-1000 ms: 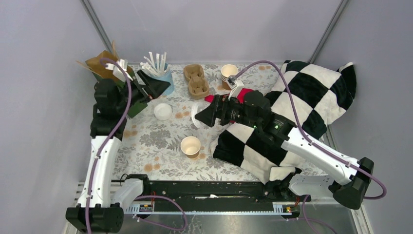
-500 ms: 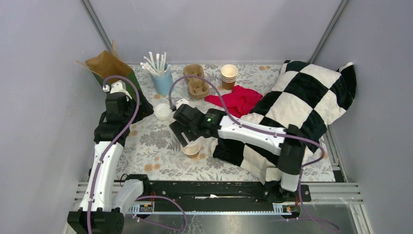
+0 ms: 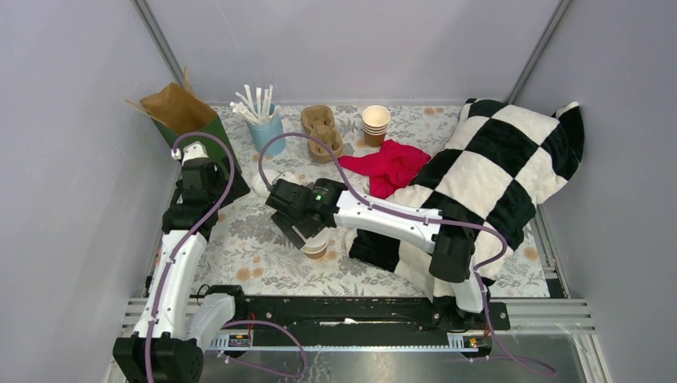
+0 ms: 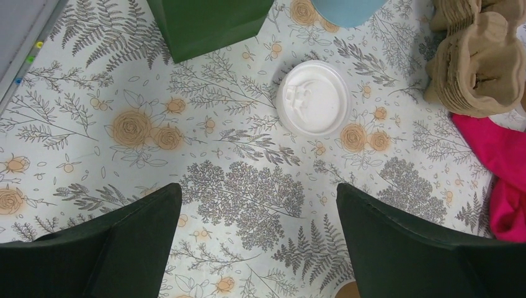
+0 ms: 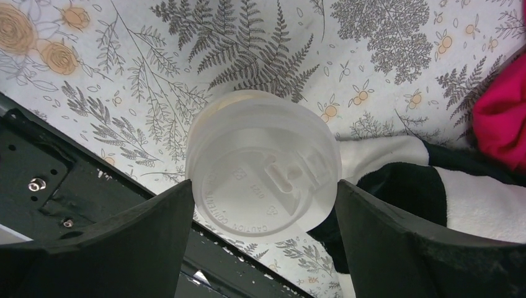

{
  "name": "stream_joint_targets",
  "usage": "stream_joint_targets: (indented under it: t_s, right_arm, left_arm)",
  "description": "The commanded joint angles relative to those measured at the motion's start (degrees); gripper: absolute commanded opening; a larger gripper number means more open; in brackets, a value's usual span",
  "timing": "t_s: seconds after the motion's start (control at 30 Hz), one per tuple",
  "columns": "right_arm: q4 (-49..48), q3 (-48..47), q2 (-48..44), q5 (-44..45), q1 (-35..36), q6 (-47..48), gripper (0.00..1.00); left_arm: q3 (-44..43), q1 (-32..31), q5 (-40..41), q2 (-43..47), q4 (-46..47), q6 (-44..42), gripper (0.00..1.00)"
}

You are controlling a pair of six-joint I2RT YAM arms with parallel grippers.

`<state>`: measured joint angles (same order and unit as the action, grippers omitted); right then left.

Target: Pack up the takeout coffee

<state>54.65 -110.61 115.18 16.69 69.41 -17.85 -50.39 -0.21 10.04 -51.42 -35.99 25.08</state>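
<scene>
Hovering left fingers (image 4: 105,248) stood apart above a loose lid (image 4: 313,97), right fingers (image 5: 124,248) clamped a second lid (image 5: 263,164) over the paper cup (image 3: 318,252).

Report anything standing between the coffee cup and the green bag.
The loose white lid lies on the table roughly between coffee cup and green bag, nearer the bag; the open left gripper hangs close by.
</scene>
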Motion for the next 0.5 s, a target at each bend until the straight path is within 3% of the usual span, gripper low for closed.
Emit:
stream_joint_targets:
  t_s: [0.0,0.47]
  right_arm:
    - [2.49,-1.50,1.55,1.11,0.87,-0.51,0.88]
    - [1.29,-1.52,4.17,0.85,0.99,-0.39,0.90]
  left_arm:
    - [-0.67,0.04,2.40,0.59,2.65,-0.21,0.99]
    - [-0.60,-0.89,2.25,0.71,2.75,-0.56,0.99]
